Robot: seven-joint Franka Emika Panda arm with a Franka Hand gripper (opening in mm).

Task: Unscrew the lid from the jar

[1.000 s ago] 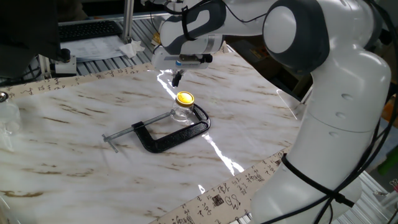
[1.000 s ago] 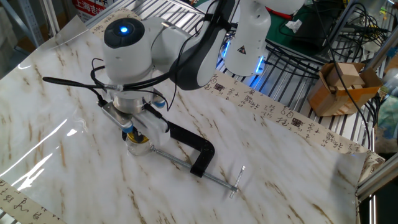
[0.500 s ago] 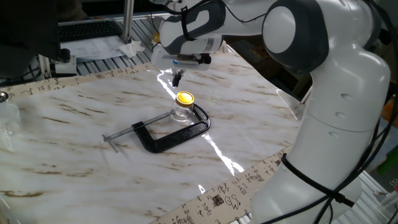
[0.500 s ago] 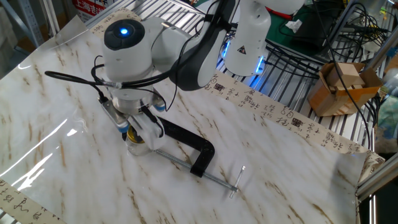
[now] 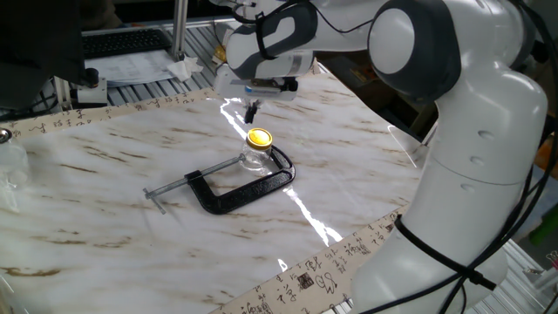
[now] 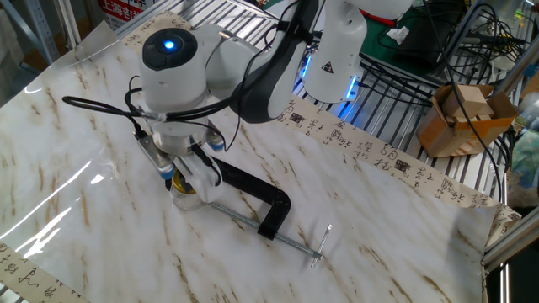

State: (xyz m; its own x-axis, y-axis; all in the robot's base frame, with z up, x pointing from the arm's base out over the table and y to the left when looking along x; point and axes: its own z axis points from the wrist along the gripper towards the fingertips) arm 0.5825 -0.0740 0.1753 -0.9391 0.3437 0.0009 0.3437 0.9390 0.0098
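The yellow lid sits on the small clear glass jar, which stands upright on the marble table inside the jaw of a black C-clamp. My gripper hovers a little above and behind the lid, pointing down, not touching it. Its fingers are closed and hold nothing. In the other fixed view the gripper is right over the jar and hides nearly all of the lid. The clamp lies to the jar's right.
The clamp's screw rod and cross handle stick out to the left on the table, and they also show in the other fixed view. A keyboard and papers lie beyond the far edge. A cardboard box sits off the table.
The gripper has turned about its vertical axis above the jar, and its fingers have swung round. It stays at about the same height. The jar, lid and clamp have not moved.
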